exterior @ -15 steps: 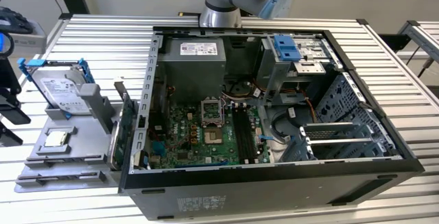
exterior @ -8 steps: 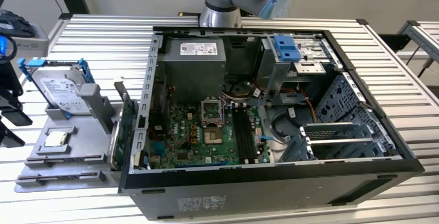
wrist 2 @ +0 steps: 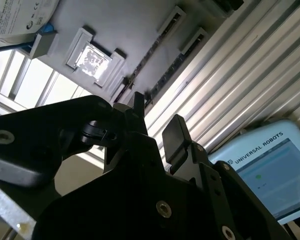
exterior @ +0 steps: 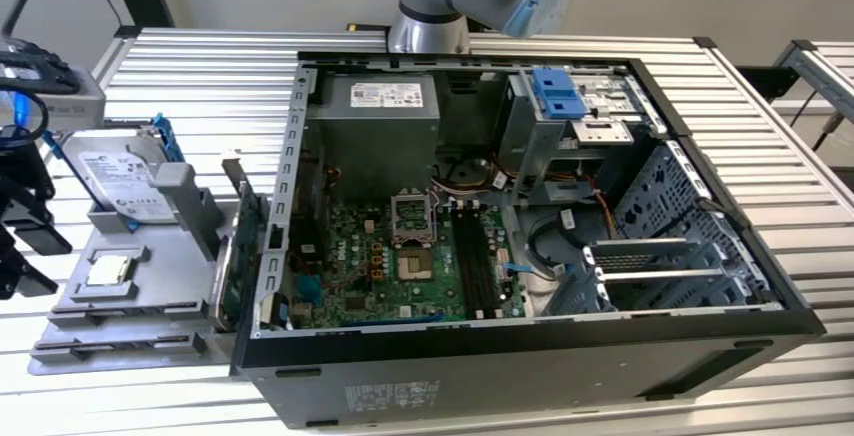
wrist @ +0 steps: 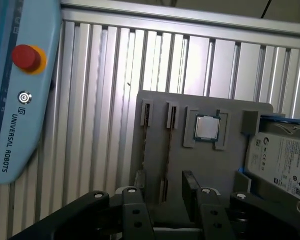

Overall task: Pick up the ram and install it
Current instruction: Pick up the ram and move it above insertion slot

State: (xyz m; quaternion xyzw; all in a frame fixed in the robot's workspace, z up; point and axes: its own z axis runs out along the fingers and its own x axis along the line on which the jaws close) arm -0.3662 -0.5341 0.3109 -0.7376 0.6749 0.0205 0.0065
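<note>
The ram [exterior: 246, 224] is a thin dark stick standing on edge in a slot of the grey holder [exterior: 147, 306], just beside the open computer case [exterior: 534, 356]. In both wrist views it shows edge-on as a dark strip [wrist: 144, 150] [wrist 2: 150, 51], with a second strip alongside it. My gripper [exterior: 27, 251] hangs at the exterior view's left, beside the holder and apart from the ram. Its black fingers [wrist: 162, 192] [wrist 2: 157, 112] stand open with nothing between them. The long black slots [exterior: 467, 256] lie on the green motherboard inside the case.
On the holder lie a silver hard drive in a blue bracket [exterior: 120, 181] [wrist: 282, 160] and a square processor chip [exterior: 110, 268] [wrist: 207, 128]. A blue and white teach pendant [wrist: 15, 85] [wrist 2: 269, 165] rests on the slatted metal table [exterior: 200, 76]. The arm's base [exterior: 434, 1] stands behind the case.
</note>
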